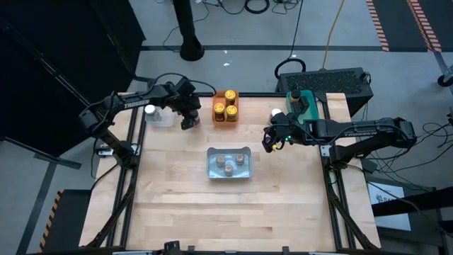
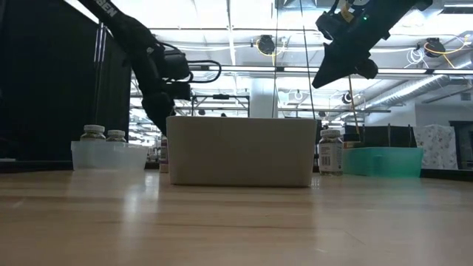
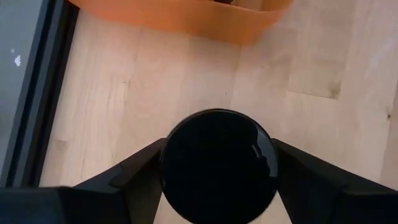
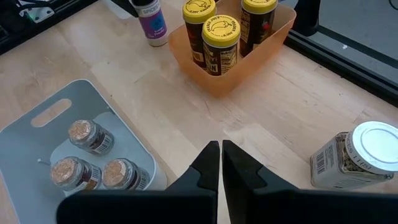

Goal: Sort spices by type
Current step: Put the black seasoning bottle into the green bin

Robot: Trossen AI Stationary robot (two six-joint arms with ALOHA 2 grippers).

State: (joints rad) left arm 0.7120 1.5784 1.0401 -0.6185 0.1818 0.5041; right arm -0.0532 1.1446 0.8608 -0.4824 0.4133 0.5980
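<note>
The left tool [image 3: 217, 186] is grasping a black-lidded spice jar [image 3: 217, 165] by its sides, just beside the orange bin [image 3: 180, 15] of yellow-lidded jars [image 4: 219, 31], probably carrying it elsewhere. The right tool [image 4: 221, 165] is hanging clenched and empty near a white-lidded jar [image 4: 354, 155] standing on the bench [image 4: 280, 99].

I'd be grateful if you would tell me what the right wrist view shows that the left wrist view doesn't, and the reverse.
Only the right wrist view shows the grey bin with three cork-topped jars, the yellow-lidded jars inside the orange bin, a white-lidded jar standing on the table, and the shut right pincer.

Only the left wrist view shows the left pincer around a black-lidded jar, seen from above.

Both show the orange bin and the wooden table.
</note>
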